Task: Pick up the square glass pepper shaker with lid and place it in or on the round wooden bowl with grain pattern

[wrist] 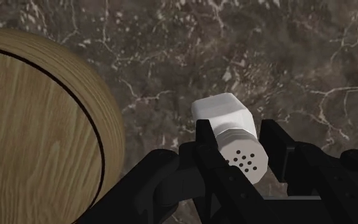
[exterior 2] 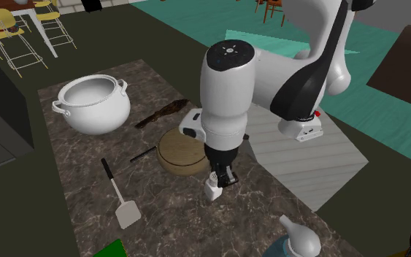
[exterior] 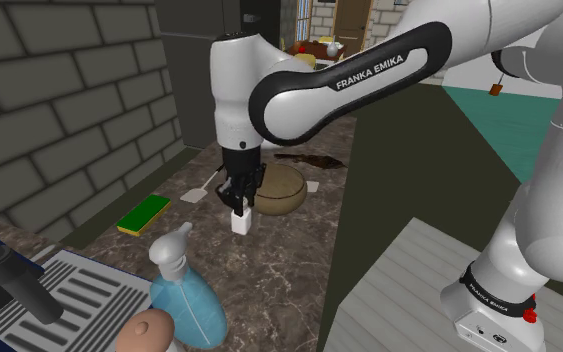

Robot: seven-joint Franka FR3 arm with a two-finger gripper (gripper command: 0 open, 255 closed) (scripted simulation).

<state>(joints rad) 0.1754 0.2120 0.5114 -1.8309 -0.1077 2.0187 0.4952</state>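
The dark marbled counter (exterior: 269, 270) spreads under me and carries everything. Biggest on it is a white two-handled pot (exterior 2: 93, 106), well apart from my work. Next comes the round wooden bowl (exterior 2: 180, 155), grain plain on its face, sitting just beside my claw (wrist: 238, 137). A blue spray bottle (exterior: 184, 290) stands nearer the stand, a spatula (exterior 2: 120, 197) lies flat on the stone, and a green and yellow sponge (exterior: 145, 214) rests towards the brick wall.

Smallest is the pepper shaker (wrist: 225, 114), drawn plain white, square in the body with a round perforated lid (wrist: 244, 159). It hangs tilted under my hand, close above the counter or on it, I cannot tell which, and just beside the bowl's wall. My two black fingers are clamped on it at the lid and neck, one on each side.

I judge it light and stiff, but smooth and likely slippery, and breakable if dropped. Gripping at the round lid lets the body swing, as the tilt suggests. A hold lower on the flat square sides would sit firmer, so I should carry it slowly and set it down low in the bowl
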